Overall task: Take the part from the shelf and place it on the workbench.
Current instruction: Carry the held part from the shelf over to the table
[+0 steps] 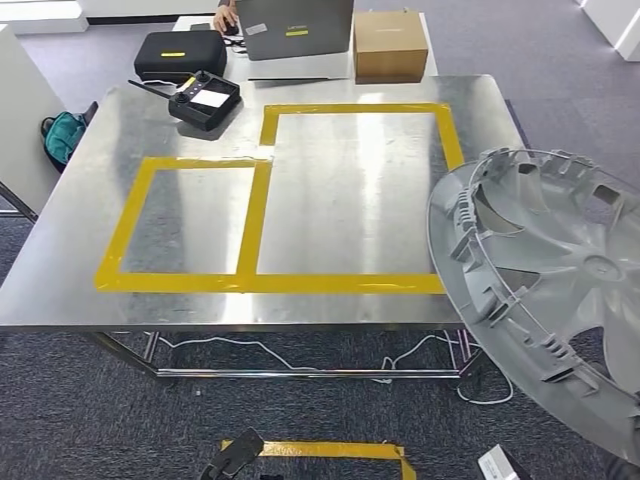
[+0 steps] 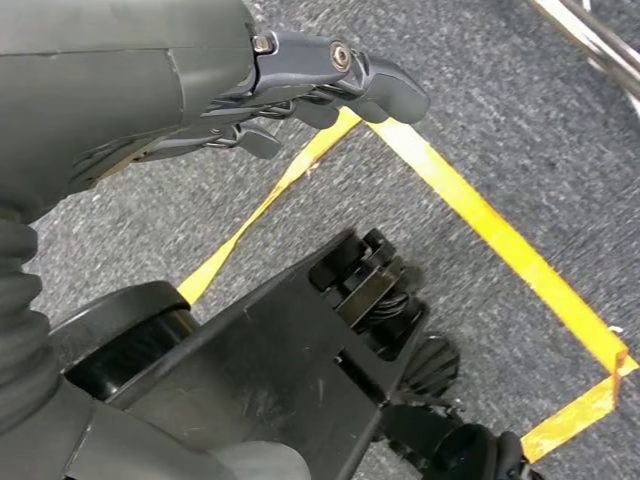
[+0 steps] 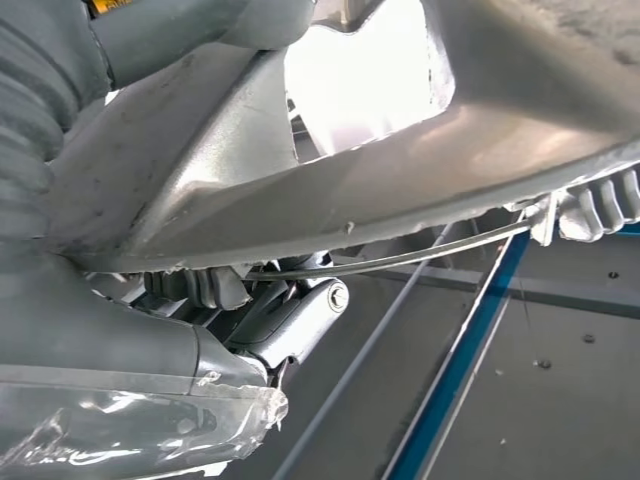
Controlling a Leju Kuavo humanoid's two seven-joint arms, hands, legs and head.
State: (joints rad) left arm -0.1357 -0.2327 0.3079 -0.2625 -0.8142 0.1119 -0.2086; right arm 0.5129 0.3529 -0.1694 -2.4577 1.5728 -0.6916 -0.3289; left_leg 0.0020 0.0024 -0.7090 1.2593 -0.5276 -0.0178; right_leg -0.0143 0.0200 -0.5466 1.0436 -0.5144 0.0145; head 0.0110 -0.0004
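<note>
The part is a large grey plastic wheel cover (image 1: 528,290), tilted in the air off the right front corner of the steel workbench (image 1: 347,200), with its ribbed inner side facing me. In the right wrist view my right hand (image 3: 287,320) grips the rim of the cover (image 3: 423,180), thumb on one side and dark fingers (image 3: 309,305) on the other. My left hand (image 2: 302,80) hangs over the grey carpet, fingers stretched out and holding nothing. Two yellow tape rectangles (image 1: 256,215) mark the bench top.
At the bench's far edge lie a black controller (image 1: 205,98) and a black case (image 1: 180,52), with a laptop (image 1: 294,28), a cardboard box (image 1: 389,45) and a person's hand (image 1: 225,18) behind. A teal backpack (image 1: 62,135) sits left. Yellow floor tape (image 1: 332,450) and cables lie below.
</note>
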